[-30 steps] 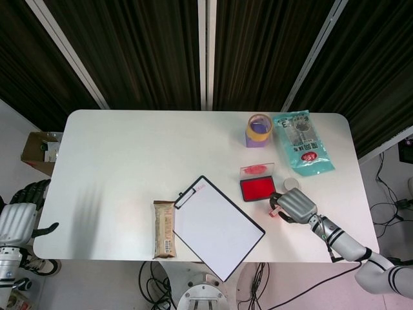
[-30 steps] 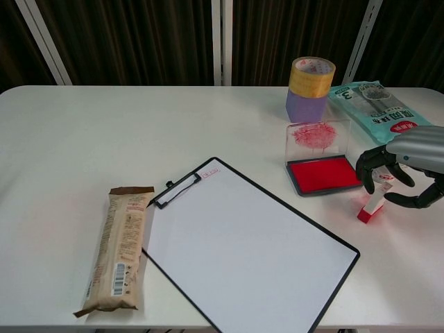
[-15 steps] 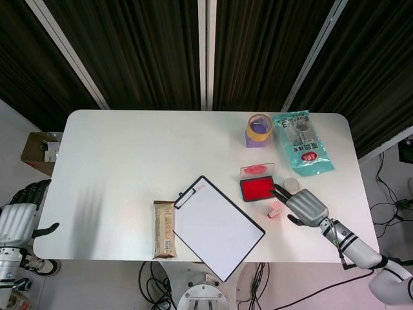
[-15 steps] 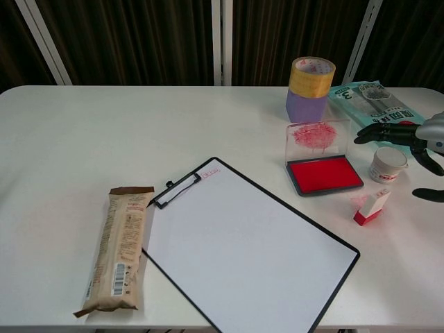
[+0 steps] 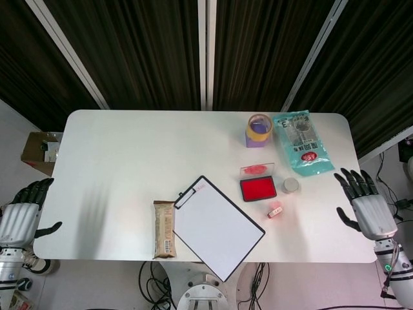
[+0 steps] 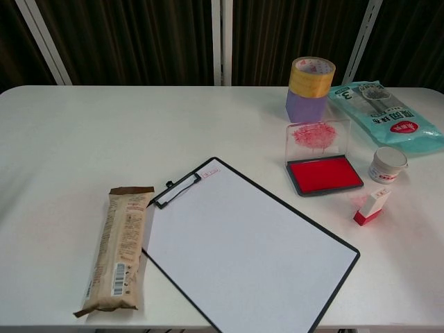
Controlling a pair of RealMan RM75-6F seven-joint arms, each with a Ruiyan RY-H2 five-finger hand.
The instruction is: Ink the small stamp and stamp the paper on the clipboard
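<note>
1. the small stamp [image 6: 371, 207] stands alone on the table [image 6: 83, 125], just beside the open red ink pad [image 6: 324, 174] and near a little white jar [image 6: 387, 165]. nothing holds it.
2. the right hand [image 5: 366, 205] is at the table's right edge, fingers spread, holding nothing. the left hand [image 5: 22, 214] is off the left edge, fingers apart too.
3. the stamp looks thin and tippy. a clumsy grab could knock it over or bump the jar.
4. the paper [image 6: 243, 246] on the clipboard [image 6: 180, 189] shows a small red mark near the clip. a weak press on the ink could leave a faint mark.
</note>
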